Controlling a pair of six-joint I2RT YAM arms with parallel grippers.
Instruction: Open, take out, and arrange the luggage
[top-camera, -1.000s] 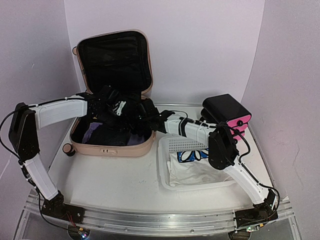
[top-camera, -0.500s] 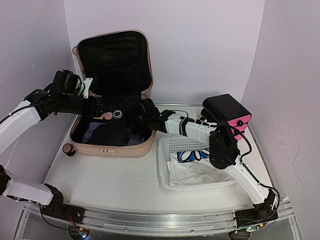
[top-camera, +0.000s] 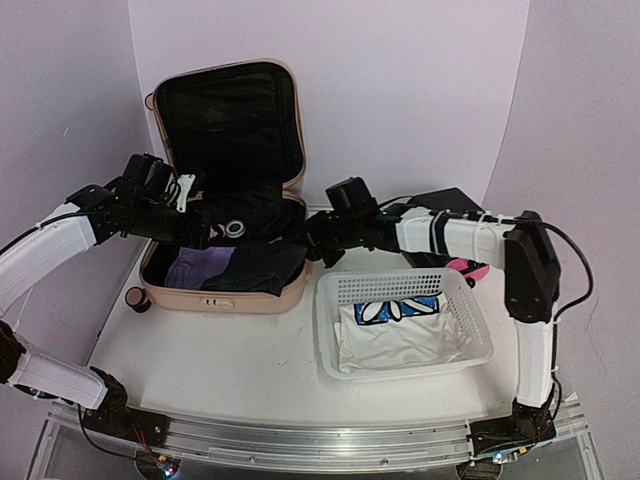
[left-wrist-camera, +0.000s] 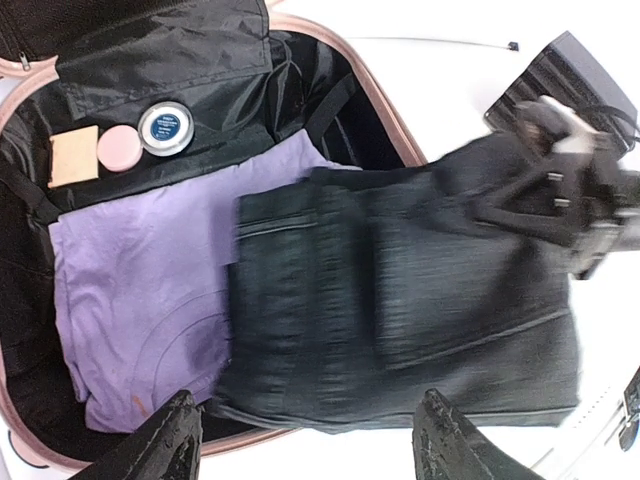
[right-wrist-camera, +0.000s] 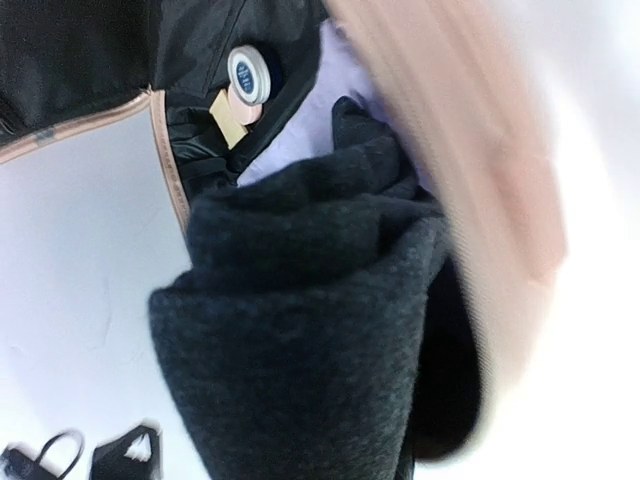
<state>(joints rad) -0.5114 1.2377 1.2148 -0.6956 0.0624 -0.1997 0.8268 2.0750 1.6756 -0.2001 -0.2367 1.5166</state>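
The pale pink luggage (top-camera: 225, 300) lies open, its lid upright at the back. Inside lie a purple shirt (left-wrist-camera: 140, 290) and a dark grey garment (left-wrist-camera: 400, 300). My right gripper (top-camera: 312, 243) is shut on the garment's right end at the case's right rim. The cloth (right-wrist-camera: 300, 330) fills the right wrist view and hides the fingers. The garment (top-camera: 255, 265) stretches from the case floor up to that gripper. My left gripper (left-wrist-camera: 308, 405) is open and empty, hovering above the garment's near edge. In the top view it (top-camera: 205, 232) is over the case's back left.
A round blue-lidded tin (left-wrist-camera: 165, 127), a pink round tin (left-wrist-camera: 118, 148) and a beige square (left-wrist-camera: 73, 155) sit on the lining at the case's back. A white perforated basket (top-camera: 400, 290) holding white and blue-patterned cloth stands right of the case. A black-and-pink drawer box (top-camera: 455, 200) is behind my right arm.
My left arm rose out of the case and drew back left, gripper empty. My right arm lifted and pulled the dark garment rightward toward the case's rim, uncovering more purple shirt.
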